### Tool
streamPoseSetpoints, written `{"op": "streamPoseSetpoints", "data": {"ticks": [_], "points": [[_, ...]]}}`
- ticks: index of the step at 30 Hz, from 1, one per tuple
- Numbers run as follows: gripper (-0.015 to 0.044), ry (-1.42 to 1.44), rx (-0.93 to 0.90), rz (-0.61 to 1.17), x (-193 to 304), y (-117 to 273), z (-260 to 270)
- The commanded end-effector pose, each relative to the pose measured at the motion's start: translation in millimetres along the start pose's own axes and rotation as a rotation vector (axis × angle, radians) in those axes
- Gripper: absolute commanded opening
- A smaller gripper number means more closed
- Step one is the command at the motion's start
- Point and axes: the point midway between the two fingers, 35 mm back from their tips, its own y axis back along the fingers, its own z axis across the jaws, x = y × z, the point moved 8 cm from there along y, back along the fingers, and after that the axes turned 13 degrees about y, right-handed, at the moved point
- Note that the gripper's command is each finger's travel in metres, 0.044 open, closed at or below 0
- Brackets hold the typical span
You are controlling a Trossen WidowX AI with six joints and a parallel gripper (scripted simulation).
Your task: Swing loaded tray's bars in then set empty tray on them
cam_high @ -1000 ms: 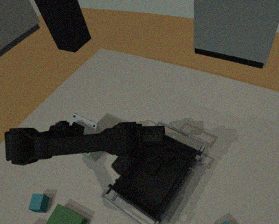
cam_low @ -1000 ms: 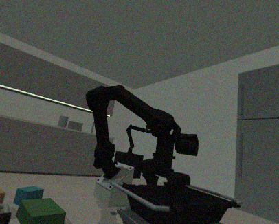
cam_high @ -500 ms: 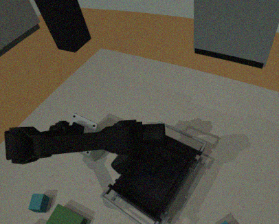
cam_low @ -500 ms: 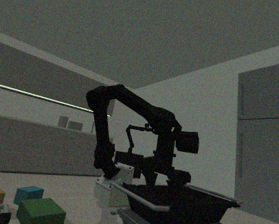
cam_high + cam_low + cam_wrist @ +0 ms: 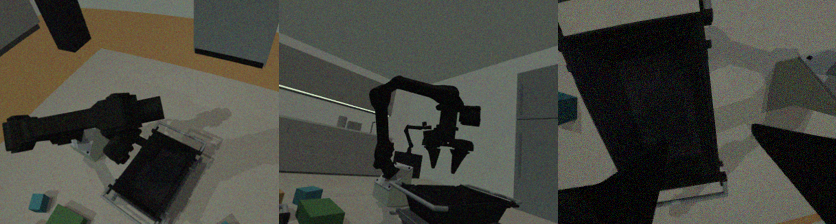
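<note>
i have the jaws wide apart with nothing between them, up over the dark tray. both fingers point down and hang clear above its rim. my black arm reaches across from its pale base.

the tray sits over another greyish piece that looks like part of the lower tray. i can't make out the contact between them, nor the load under there. a pale bar runs outside one end of the upper tray, with its partner along the opposite end. the upper tray looks close to level to me, but its inside is very dark.

on the worktop to the left, a teal block sits near a green block. any lettering on the gear or the big grey cabinet is too dim for me to read.
</note>
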Motion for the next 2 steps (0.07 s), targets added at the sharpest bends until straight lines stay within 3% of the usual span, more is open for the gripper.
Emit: {"op": "streamPoseSetpoints", "data": {"ticks": [1,2], "points": [[0.044,-0.004,0.006,0.002,-0.8,14.8,-2.7],[0.044,-0.004,0.006,0.002,-0.8,14.8,-2.7]]}}
